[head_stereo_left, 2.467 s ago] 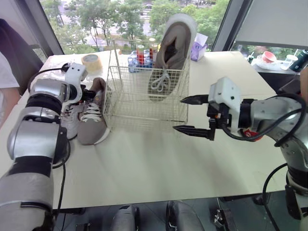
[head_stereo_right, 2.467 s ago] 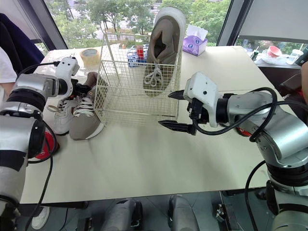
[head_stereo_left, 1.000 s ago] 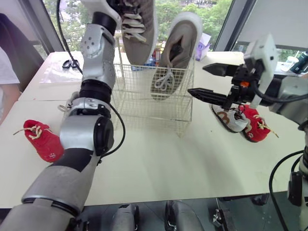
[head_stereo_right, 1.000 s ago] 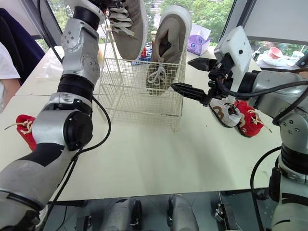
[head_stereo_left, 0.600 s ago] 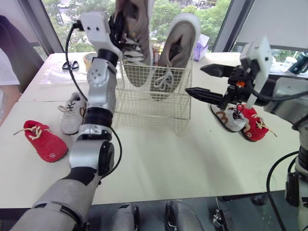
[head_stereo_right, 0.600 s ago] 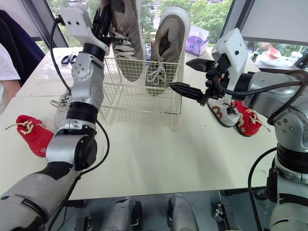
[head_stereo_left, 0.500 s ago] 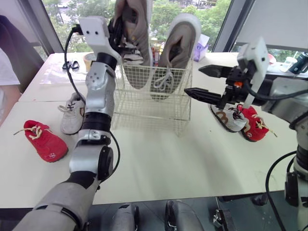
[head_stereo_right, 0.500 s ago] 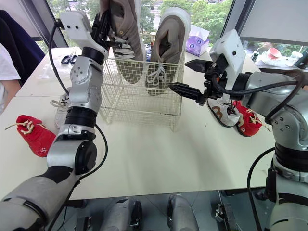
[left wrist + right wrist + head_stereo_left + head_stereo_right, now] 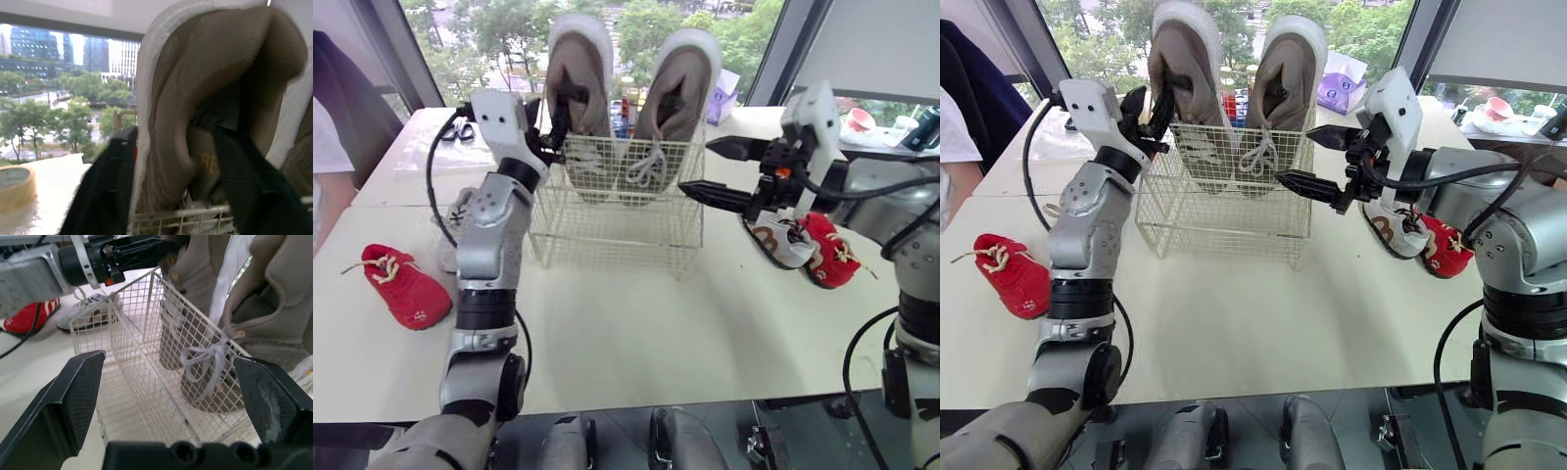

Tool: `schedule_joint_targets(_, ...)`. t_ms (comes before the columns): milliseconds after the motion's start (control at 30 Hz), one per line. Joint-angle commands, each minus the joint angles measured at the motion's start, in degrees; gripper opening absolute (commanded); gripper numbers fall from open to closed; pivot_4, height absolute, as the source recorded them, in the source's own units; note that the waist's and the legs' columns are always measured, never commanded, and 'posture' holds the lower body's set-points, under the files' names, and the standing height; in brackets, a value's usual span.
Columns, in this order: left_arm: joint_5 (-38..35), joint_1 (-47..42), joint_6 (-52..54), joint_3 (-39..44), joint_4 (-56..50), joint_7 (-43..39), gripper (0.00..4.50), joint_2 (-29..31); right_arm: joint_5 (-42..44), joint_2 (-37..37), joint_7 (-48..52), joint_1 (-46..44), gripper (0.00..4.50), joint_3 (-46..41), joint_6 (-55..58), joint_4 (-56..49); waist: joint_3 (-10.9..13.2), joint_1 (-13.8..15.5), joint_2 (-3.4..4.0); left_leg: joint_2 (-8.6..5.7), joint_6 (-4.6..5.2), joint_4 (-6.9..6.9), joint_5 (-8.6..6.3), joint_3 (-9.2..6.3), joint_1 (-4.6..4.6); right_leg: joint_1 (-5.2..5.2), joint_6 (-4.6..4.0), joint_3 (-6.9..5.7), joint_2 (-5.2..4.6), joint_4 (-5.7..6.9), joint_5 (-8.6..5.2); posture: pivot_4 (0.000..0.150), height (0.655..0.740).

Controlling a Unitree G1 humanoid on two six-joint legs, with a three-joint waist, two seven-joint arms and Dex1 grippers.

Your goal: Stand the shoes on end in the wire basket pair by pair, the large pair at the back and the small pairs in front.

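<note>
Upright in wire basket (image 9: 617,220), taupe sneaker (image 9: 578,59) just released by left gripper (image 9: 558,113), second sneaker (image 9: 680,88) beside it, right gripper (image 9: 697,168) spread wide, empty.

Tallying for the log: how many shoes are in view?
6: two tan shoes upright in the basket; left red shoe, left white shoe; right white shoe, right red shoe. Others may be hidden.

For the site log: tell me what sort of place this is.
Probably an office or lab on an upper floor: large windows overlooking trees and city buildings, and a plain white table with a tissue box and tape roll on it.
</note>
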Motion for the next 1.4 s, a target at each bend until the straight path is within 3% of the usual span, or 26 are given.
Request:
schedule_joint_targets(33, -3.39, 0.51, 6.46, 0.78, -8.58, -3.91, 4.33, 5.26, -0.65, 0.18, 0.49, -1.18, 4.50, -0.78, -1.54, 0.09, -0.01, -0.03, 0.02, 0.00, 0.00, 0.00, 0.00, 0.00, 0.00, 0.00, 0.00, 0.00, 0.01, 0.00, 0.00, 0.150, 0.7400)
schedule_joint_targets(133, -6.58, 2.54, 12.15, 1.77, -13.67, -6.09, 4.48, 9.38, -1.08, 0.35, 0.46, -0.57, 4.50, -0.88, -1.88, 0.68, -0.01, -0.02, 0.03, 0.00, -0.01, 0.00, 0.00, 0.01, 0.01, 0.01, 0.00, 0.01, 0.00, -0.01, 0.00, 0.150, 0.7400)
schedule_joint_targets(267, -21.93, 6.40, 29.15, 11.44, -21.83, -9.88, 4.48, 18.71, -1.43, 3.58, -5.66, 1.71, 4.50, -6.68, -3.38, 2.17, -0.01, -0.15, 0.03, 0.03, -0.11, 0.00, 0.06, -0.02, 0.00, 0.00, -0.01, 0.01, 0.02, -0.01, 0.00, 0.150, 0.7400)
schedule_joint_targets(367, -32.11, 10.37, 37.14, 16.70, -24.87, -11.61, 4.48, 22.36, -2.19, 5.47, -10.25, 3.68, 4.50, -11.77, -5.24, 3.76, -0.02, -0.04, 0.04, 0.05, -0.24, -0.01, 0.14, 0.00, 0.01, -0.02, -0.01, 0.03, 0.03, 0.00, -0.01, 0.150, 0.7400)
schedule_joint_targets(467, -43.70, 16.68, 42.59, 20.29, -28.16, -12.76, 4.48, 22.79, -2.65, 6.96, -13.29, 9.22, 4.50, -17.09, -7.48, 3.49, -0.06, 0.33, 0.06, 0.01, -0.31, 0.00, 0.17, -0.03, 0.07, 0.15, 0.00, 0.02, -0.01, -0.04, -0.02, 0.150, 0.7400)
schedule_joint_targets(633, -56.74, 24.30, 44.27, 17.08, -34.82, -7.80, 4.48, 19.16, -0.99, 9.77, -20.20, 15.57, 4.50, -22.42, -6.53, -1.29, -0.06, 0.03, 0.09, -0.04, -0.10, 0.03, 0.05, -0.11, 0.29, 0.46, 0.00, 0.01, -0.04, -0.11, -0.03, 0.150, 0.7400)
schedule_joint_targets(800, -53.98, 33.05, 42.52, 7.18, -41.86, -9.07, 4.48, 18.25, -4.03, 9.93, -23.46, 29.95, 4.50, -24.93, -6.13, -6.71, -0.15, 0.10, 0.22, -0.02, -0.05, -0.15, -0.02, -0.15, 0.85, 0.95, -0.09, -0.01, 0.02, -0.12, -0.16, 0.150, 0.7400)
schedule_joint_targets(1000, -48.13, 34.85, 39.51, -0.94, -44.74, -11.77, 4.48, 20.78, -6.23, 9.56, -20.01, 41.84, 4.50, -24.91, -9.82, -6.32, -0.43, 0.07, 0.76, -0.03, -0.05, -0.14, -0.01, -0.13, 0.91, 0.96, -0.37, 0.05, 0.08, -0.11, -0.32, 0.150, 0.7400)
schedule_joint_targets(1400, -50.59, 34.58, 37.79, -1.49, -45.73, -9.27, 4.48, 22.85, -14.82, 8.66, -12.93, 38.59, 4.50, -17.67, -20.91, 11.18, -0.50, 0.06, 0.89, -0.05, -0.03, -0.14, -0.02, -0.14, 0.89, 0.93, -0.40, 0.10, 0.10, -0.13, -0.35, 0.150, 0.7400)
